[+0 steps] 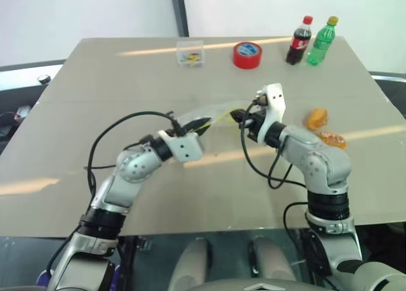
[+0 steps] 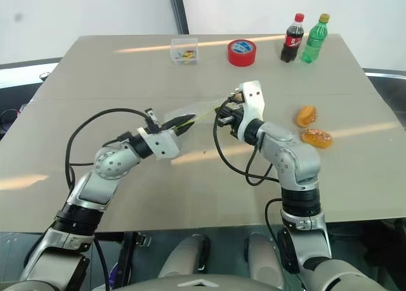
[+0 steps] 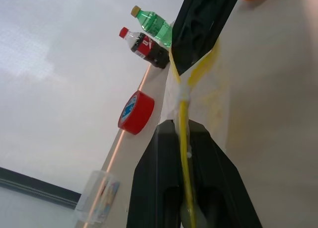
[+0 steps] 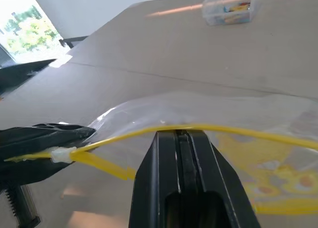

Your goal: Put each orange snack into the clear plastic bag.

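Observation:
The clear plastic bag (image 4: 258,153) hangs stretched between my two grippers a little above the table's middle, its yellow seal strip (image 3: 183,138) running from one to the other. My left gripper (image 1: 202,124) is shut on one end of the strip. My right gripper (image 1: 239,116) is shut on the strip further along, facing the left one. Two orange snacks lie on the table to the right of my right arm: a shorter one (image 1: 317,118) and a longer oval one (image 1: 332,139) just in front of it. Neither touches the bag.
Along the table's far edge (image 1: 209,40) stand a small clear box (image 1: 189,53) with coloured bits, a red tape roll (image 1: 247,54), a cola bottle (image 1: 299,40) and a green bottle (image 1: 321,41).

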